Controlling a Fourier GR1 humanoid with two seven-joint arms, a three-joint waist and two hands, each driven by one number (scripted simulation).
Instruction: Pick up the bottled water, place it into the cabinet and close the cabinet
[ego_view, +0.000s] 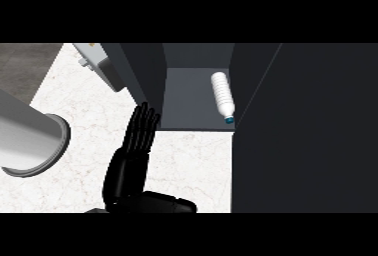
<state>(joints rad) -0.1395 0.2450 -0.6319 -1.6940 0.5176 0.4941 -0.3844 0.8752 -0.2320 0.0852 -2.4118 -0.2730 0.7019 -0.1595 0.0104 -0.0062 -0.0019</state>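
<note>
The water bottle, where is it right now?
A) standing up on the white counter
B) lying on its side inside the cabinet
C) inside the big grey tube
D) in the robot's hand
B: the water bottle lies on its side on the floor of the cabinet, blue cap toward the front edge, while the black hand is outside on the counter, holding nothing.

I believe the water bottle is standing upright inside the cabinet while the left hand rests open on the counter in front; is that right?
Not quite: the head view shows the water bottle lying on its side inside the cabinet, cap toward the front. The left hand is indeed open in front of it.
</note>
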